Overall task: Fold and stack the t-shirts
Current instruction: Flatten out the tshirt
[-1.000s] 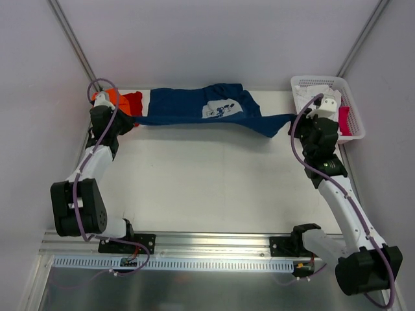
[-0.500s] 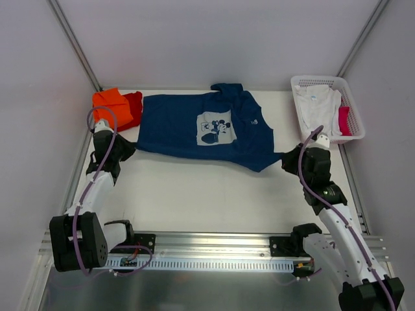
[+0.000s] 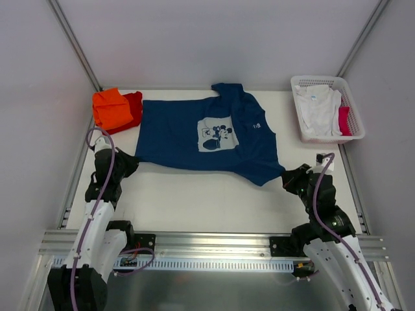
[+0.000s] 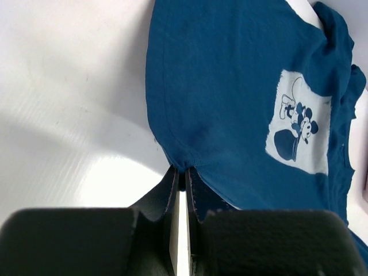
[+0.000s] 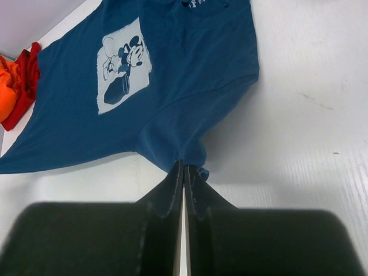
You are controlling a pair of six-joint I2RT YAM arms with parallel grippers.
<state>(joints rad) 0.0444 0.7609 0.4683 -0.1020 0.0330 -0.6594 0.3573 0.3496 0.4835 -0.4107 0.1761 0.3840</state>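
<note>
The navy t-shirt (image 3: 201,133) is spread print-up on the tabletop (image 3: 194,201), its two near corners pinched in the closed left hand (image 4: 181,172) and the closed right hand (image 5: 184,167); the orange t-shirt (image 3: 110,107) is stacked on the red t-shirt (image 3: 135,103) beside it

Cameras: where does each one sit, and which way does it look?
Top external: above, behind the arms, looking down at the table, navy t-shirt and basket; left arm and right arm show.
Left wrist: on the left arm, looking past the left jaws, shut on the navy t-shirt's edge.
Right wrist: on the right arm, past the right jaws, shut on another edge; orange t-shirt, red t-shirt far left.
Shared: the mouse print.
</note>
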